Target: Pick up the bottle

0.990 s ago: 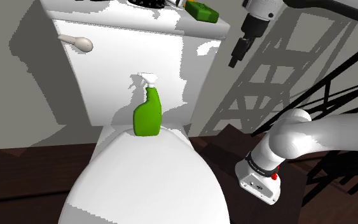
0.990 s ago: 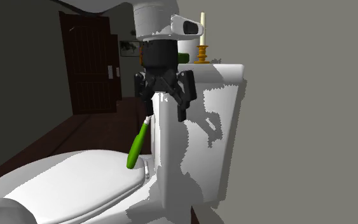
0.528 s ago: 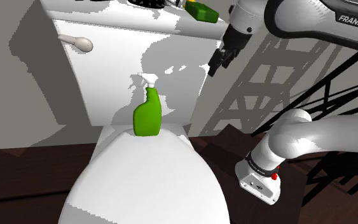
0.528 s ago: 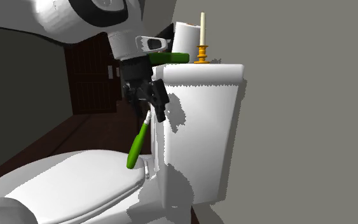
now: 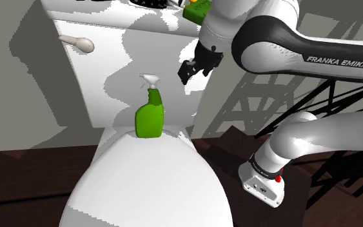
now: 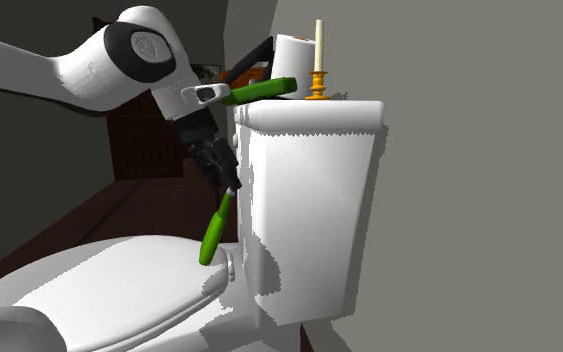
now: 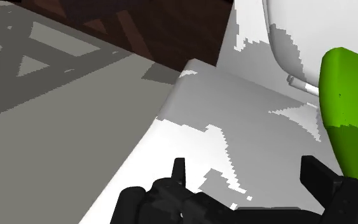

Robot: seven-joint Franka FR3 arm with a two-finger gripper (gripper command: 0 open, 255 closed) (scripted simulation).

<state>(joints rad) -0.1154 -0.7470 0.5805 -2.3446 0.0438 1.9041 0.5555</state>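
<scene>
A green spray bottle (image 5: 149, 116) with a white trigger head (image 5: 149, 80) stands upright at the back of the closed toilet lid (image 5: 149, 180), against the white tank (image 5: 109, 58). My black gripper (image 5: 187, 69) hangs in front of the tank, to the shoulder view's right of the trigger head and apart from it. In the second exterior view the gripper (image 6: 219, 170) is just above the bottle (image 6: 214, 228). In the wrist view the fingers (image 7: 179, 172) stand apart and open around bare tank wall, with the green bottle body (image 7: 349, 108) beside one finger.
On the tank top lie a green object (image 5: 199, 9), a candle in a holder (image 6: 318, 60) and a white roll (image 6: 294, 50). A flush lever (image 5: 77, 43) sticks out of the tank front. Dark wooden floor (image 5: 19, 174) surrounds the toilet; a grey wall (image 6: 489, 150) rises behind the tank.
The arm has swung toward the shoulder view's left and slightly down, from beside the tank's edge to in front of the tank near the bottle's head. The bottle has not moved.
</scene>
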